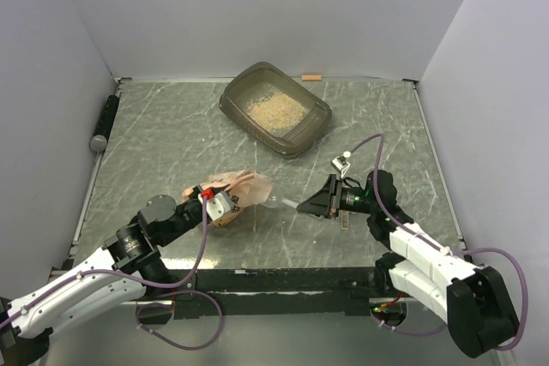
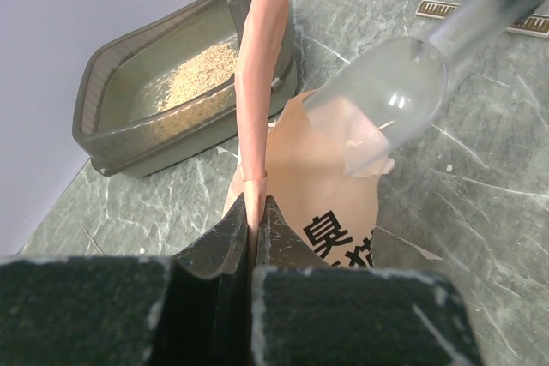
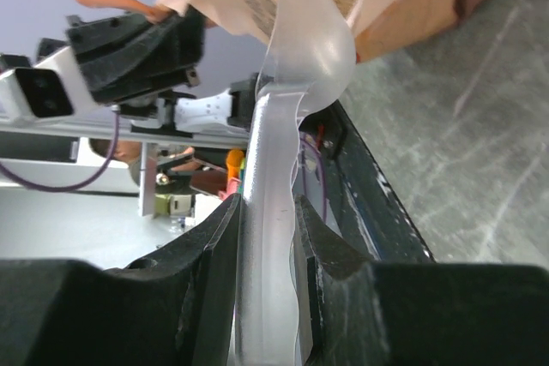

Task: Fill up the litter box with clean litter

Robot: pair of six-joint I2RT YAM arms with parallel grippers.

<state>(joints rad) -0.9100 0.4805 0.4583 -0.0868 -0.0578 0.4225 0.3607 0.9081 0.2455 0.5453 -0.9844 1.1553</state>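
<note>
Left gripper [image 2: 255, 212] is pinched narrow on a thin fold of the pink bag [image 1: 244, 190], gripping the upper lip so the mouth gapes toward the right. The bag is held up over the table, about midway between the near and far edges, left of centre. It's soft film, slack-looking, and will sag and fold wherever it isn't held. The pinch is on 1 strip only, so I'd judge a hard shove from the scoop could pull it free or crumple the mouth. It's prob. light enough to swing if pushed.

Clear plastic scoop [image 2: 386, 92] has its bowl at the bag mouth, touching or just over the lip; can't tell which. It's stiff and smooth w/ a slippery handle, and the bowl looks empty in the left wrist view.

Right gripper [image 3: 266, 212] clamps that handle btwn its 2 fingers, well back from the bowl, right of the bag and toward the near edge. Holding that far back gives reach into the bag, but a loaded bowl could twist the handle in the grip, so it should stay level.

Litter box [image 1: 317, 126] lies by the far edge, approx centre, well apart from both arms. It's a rigid tray w/ sloping walls and needs no holding. Clean litter [image 1: 274, 109] covers only a patch of its floor. The granules are loose and dry and spill easily. Judging by the thin layer, more scoops are needed.
</note>
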